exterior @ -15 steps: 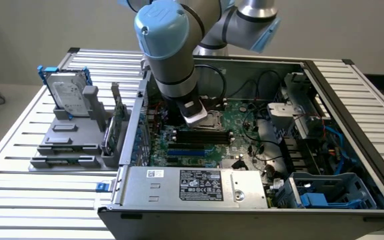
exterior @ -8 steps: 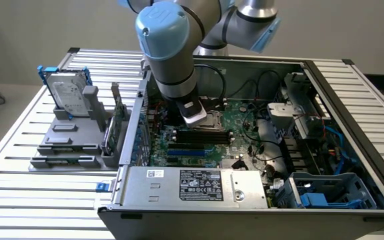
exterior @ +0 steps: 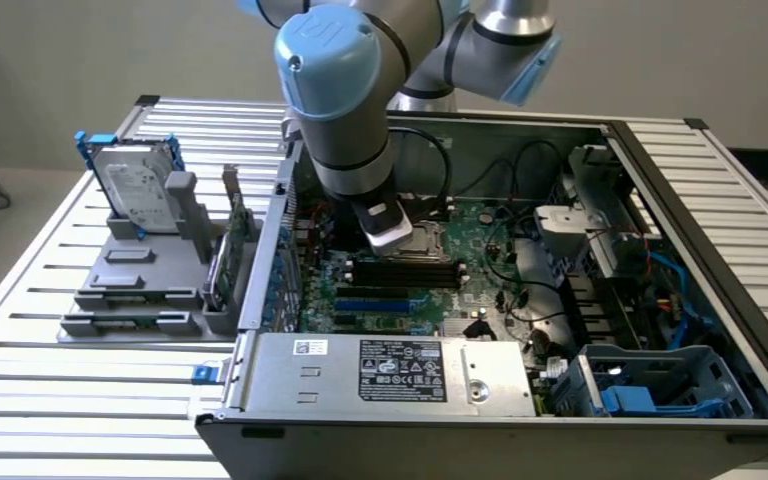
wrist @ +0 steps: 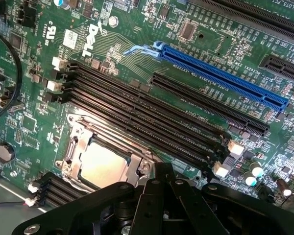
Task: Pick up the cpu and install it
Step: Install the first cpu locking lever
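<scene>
Slatted metal bench (exterior: 77, 400), open computer case (exterior: 704, 200) | gripper (wrist: 161, 171) clenched empty above cpu (wrist: 102, 165) seated in socket | black memory slots (wrist: 152, 115) beside | hard drive (exterior: 135, 187) well apart

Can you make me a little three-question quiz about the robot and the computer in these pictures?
1. True or false: the cpu sits inside the metal-framed socket on the green motherboard.
2. What colour is the long slot beside the black memory slots: A red, B blue, C yellow?
3. Fill in: the hard drive stands in a grey ____ outside the computer case.

Key: 1 true. 2 B. 3 holder. The gripper hangs over the board, next to the socket.
</scene>
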You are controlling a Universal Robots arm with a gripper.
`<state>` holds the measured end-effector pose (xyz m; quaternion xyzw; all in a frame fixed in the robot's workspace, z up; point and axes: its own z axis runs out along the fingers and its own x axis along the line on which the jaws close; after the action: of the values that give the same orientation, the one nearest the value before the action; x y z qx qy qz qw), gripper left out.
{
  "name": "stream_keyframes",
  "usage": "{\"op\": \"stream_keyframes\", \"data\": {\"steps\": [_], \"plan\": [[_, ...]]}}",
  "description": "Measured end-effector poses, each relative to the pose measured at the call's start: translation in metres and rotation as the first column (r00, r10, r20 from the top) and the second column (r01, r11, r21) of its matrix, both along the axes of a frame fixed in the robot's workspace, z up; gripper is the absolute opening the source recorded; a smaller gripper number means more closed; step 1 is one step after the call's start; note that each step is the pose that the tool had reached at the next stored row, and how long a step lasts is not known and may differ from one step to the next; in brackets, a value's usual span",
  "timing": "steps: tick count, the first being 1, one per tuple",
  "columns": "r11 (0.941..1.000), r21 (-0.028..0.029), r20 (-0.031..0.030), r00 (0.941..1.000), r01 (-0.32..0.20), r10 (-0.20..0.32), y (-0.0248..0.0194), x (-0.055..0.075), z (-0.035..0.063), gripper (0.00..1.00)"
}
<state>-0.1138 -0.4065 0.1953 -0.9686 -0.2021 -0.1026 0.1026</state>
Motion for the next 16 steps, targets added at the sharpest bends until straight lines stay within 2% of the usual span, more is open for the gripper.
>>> {"op": "stream_keyframes", "data": {"steps": [2, 9, 16], "plan": [[1.0, -0.0031, -0.0022, 1.0, 0.0, 0.0, 0.0001, 0.0, -0.0003, 0.11], [0.9998, -0.0207, -0.0089, 1.0, 0.001, -0.001, 0.001, -0.0001, -0.0017, 0.11], [0.9996, -0.0283, -0.0111, 0.9999, 0.001, -0.001, 0.0042, 0.0, -0.0031, 0.11]]}}
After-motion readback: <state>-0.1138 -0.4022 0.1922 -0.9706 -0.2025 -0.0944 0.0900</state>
